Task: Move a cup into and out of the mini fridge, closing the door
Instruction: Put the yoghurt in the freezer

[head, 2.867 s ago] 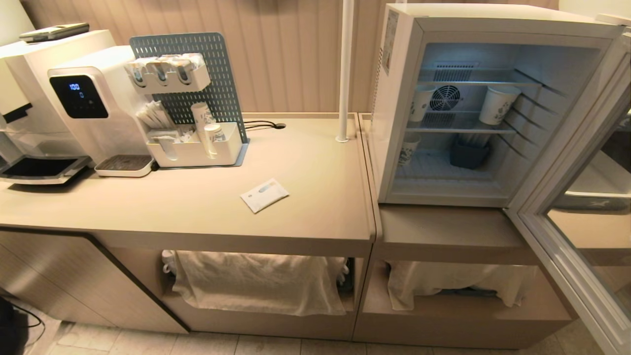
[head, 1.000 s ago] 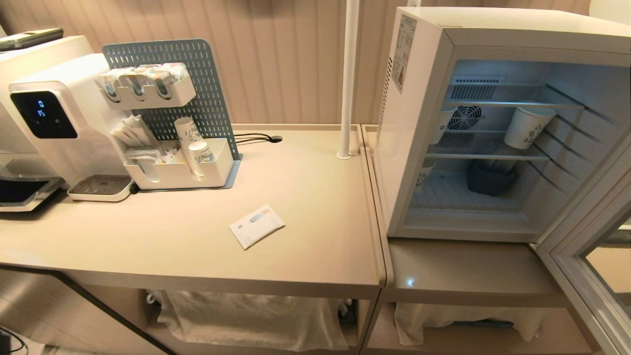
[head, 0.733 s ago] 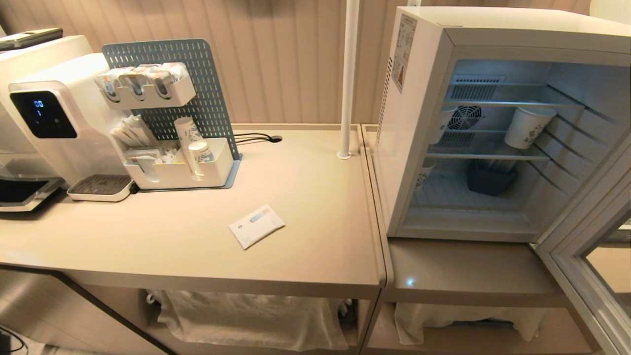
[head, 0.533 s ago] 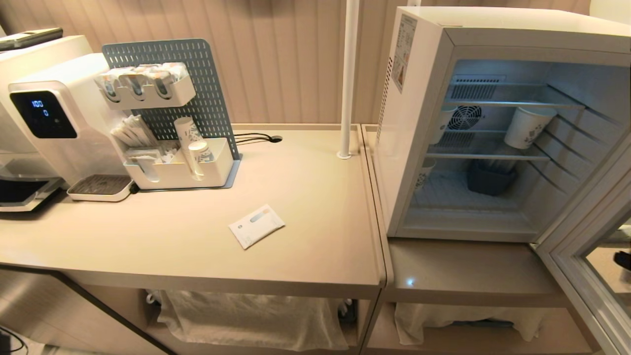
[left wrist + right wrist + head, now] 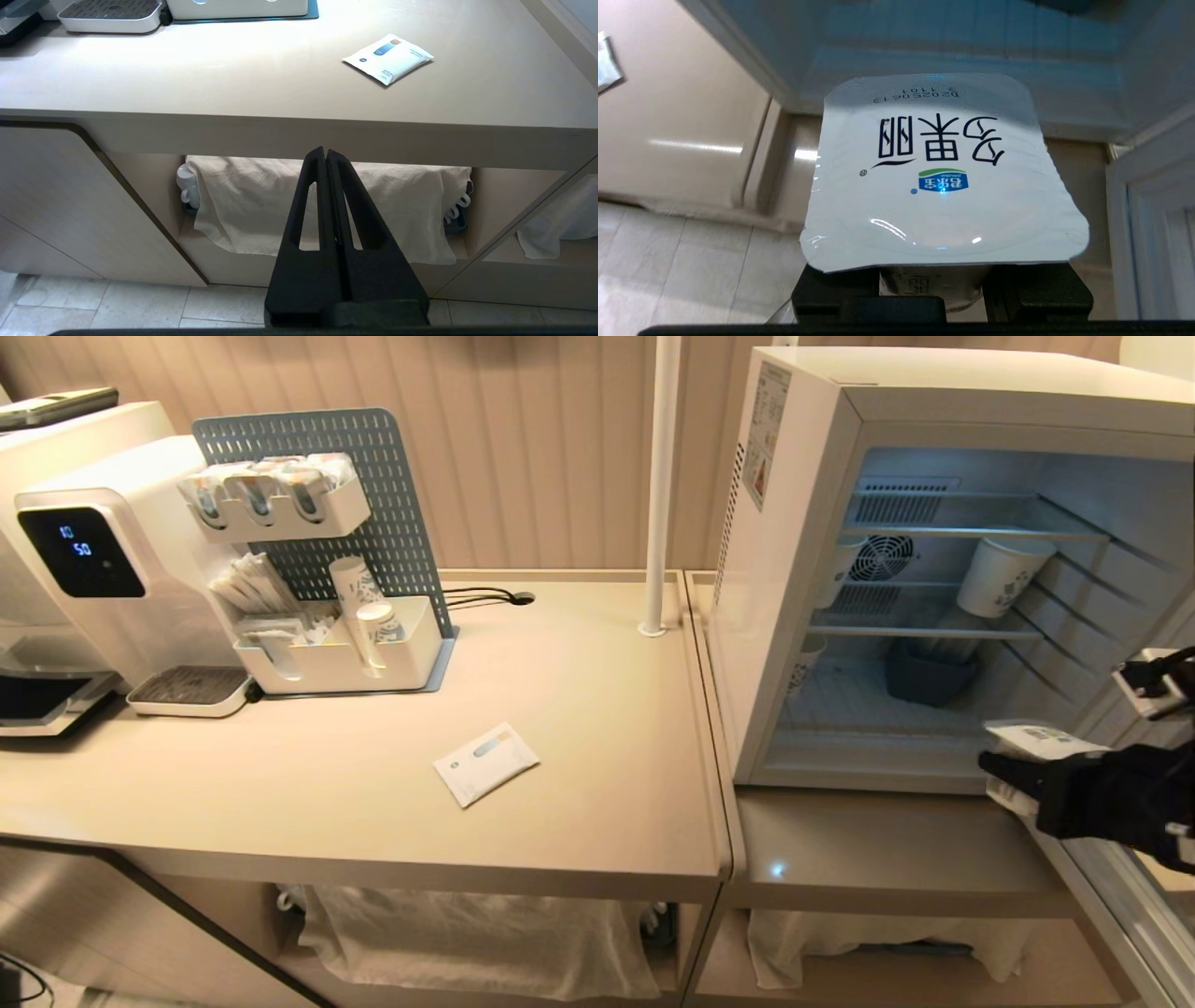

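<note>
The right gripper is clamped on the cup (its flat printed lid faces up), holding it in the air just in front of the fridge at the bottom right corner of the opening; the door stands wide open to the right; the left gripper hangs below the counter edge, fingers pressed together on nothing.
</note>
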Controlling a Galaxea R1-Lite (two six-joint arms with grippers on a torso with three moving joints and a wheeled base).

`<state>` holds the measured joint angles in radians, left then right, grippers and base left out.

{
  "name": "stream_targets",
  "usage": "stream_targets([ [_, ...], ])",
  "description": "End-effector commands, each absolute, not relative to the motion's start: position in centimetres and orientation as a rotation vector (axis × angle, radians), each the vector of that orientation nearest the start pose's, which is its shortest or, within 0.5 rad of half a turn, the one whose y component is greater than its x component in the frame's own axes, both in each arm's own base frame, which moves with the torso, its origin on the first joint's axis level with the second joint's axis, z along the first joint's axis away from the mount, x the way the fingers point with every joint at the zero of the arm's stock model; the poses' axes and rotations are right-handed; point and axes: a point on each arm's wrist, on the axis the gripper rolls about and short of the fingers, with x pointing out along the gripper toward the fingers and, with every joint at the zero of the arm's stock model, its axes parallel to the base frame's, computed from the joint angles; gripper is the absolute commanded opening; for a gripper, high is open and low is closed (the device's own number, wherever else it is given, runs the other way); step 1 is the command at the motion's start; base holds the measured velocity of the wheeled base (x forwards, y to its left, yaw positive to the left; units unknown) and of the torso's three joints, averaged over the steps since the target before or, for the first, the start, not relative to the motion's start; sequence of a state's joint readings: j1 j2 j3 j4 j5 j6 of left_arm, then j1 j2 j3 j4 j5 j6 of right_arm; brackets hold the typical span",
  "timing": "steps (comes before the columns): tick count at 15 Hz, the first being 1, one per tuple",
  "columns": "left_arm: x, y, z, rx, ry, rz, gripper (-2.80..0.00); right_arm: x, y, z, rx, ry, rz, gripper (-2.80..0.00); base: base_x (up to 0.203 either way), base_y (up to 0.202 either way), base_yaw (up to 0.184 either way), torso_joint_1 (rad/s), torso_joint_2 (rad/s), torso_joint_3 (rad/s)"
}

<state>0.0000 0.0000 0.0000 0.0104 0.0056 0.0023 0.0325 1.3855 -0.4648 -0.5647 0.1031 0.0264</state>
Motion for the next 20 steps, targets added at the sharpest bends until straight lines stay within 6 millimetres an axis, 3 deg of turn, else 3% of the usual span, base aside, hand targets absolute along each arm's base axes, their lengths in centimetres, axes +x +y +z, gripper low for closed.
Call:
stream_targets([
  [1,-2.3,0.0,7.4,0.002,0.013,0.006,-2.80,23.7,1.8,13.5,0.024,0.327,0.120,-2.80,0.000,0.000,0.000,0.000,0.00,0.000],
  [5,-2.3,0.0,7.4,0.000,0.013,0.006,-2.80,27.1,3.8,9.3,0.001,0.202,0.023,-2.80,0.000,0.000,0.000,0.000,0.00,0.000],
  [7,-2.3,0.0,7.4,0.000,0.012,0.006,-2.80,28.4,4.6,6.3,-0.019,0.224,-0.041,-2.80,0.000,0.000,0.000,0.000,0.00,0.000],
  [9,-2.3,0.0,7.4,-0.001,0.014,0.006,-2.80,29.8,5.2,4.7,-0.024,0.216,-0.085,-2.80,0.000,0.000,0.000,0.000,0.00,0.000],
  [14,-2.3,0.0,7.4,-0.002,0.013,0.006,-2.80,34.0,6.0,3.7,-0.014,0.141,-0.127,-2.80,0.000,0.000,0.000,0.000,0.00,0.000],
  [20,-2.3,0.0,7.4,-0.003,0.014,0.006,-2.80,37.5,6.0,3.7,-0.020,0.165,-0.146,-2.80,0.000,0.000,0.000,0.000,0.00,0.000],
])
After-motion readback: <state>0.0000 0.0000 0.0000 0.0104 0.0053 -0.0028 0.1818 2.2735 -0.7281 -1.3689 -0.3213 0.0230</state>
